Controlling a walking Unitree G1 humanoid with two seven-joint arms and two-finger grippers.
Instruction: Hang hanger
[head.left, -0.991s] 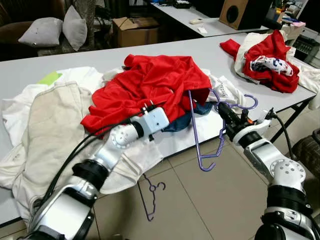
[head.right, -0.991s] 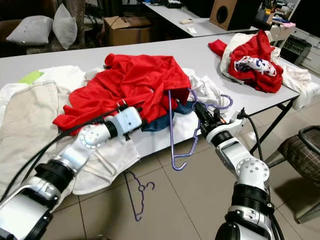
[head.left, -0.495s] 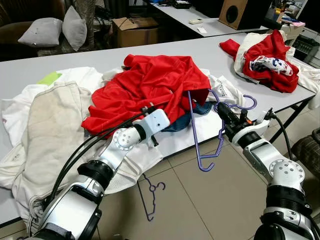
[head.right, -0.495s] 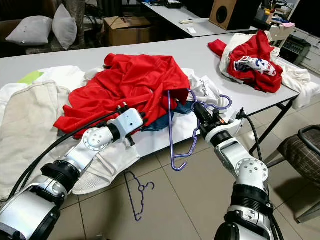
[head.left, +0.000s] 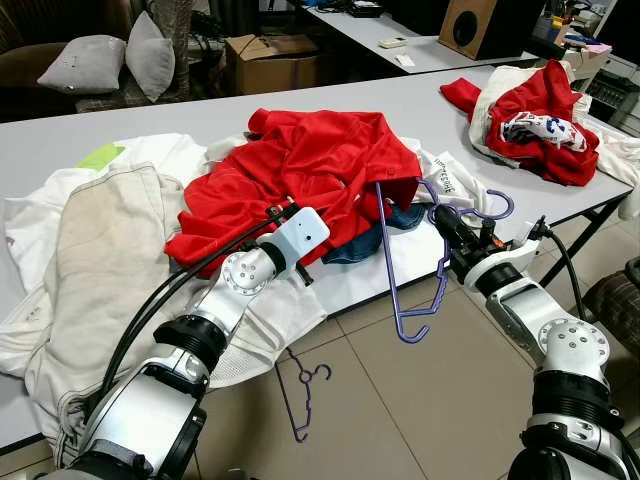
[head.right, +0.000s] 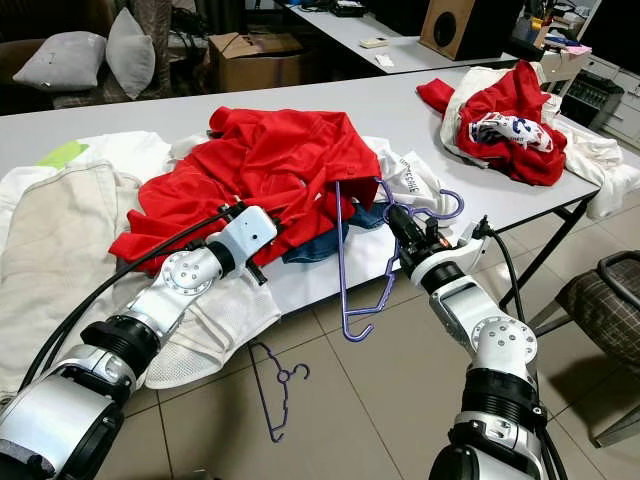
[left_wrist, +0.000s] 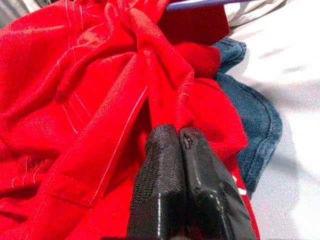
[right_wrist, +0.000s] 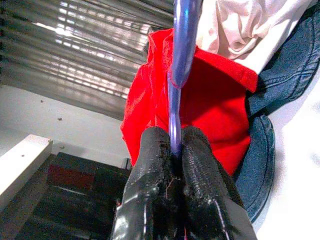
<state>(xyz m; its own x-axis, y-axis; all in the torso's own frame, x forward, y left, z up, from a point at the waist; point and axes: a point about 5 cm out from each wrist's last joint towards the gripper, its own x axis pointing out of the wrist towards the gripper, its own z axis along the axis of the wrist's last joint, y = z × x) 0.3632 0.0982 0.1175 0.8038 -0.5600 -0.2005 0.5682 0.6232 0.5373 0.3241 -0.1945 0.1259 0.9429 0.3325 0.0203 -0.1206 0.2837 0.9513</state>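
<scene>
Hangers are in play in the head views: a thin purple plastic hanger (head.left: 410, 262) is dangling off the front edge of the long grey table (head.left: 150, 125), pinched near its hook by the right gripper (head.left: 447, 222), and its upper bar is reaching into the hem of the crumpled red shirt (head.left: 300, 170). A second purple wire hanger (head.left: 300, 390) is lying on the tiled floor (head.left: 430, 400) below. The left gripper (head.left: 300, 262) is resting low against the shirt's front edge, beside a patch of blue denim (head.left: 365, 245). Cream cloths (head.left: 90, 240) are spreading over the table's near left, and another red-and-white clothes heap (head.left: 535, 120) is sitting well apart at the far right.

Looking along the left wrist, the two black fingers (left_wrist: 165, 200) are pressing together against a fold of red fabric; whether any cloth is actually trapped between them is hard to tell.

Looking along the right wrist, the jaws are pinching the purple bar (right_wrist: 180, 65), which is running up past the red hem and the denim.

Trouble could be coming from the threading (the shirt is bunched and limp): if the left gripper has no real hold on the fabric, the opening may be collapsing and the hanger arm may be snagging on a fold, dragging the whole shirt off the edge. The thin bar may also be twisting in the right pinch.
</scene>
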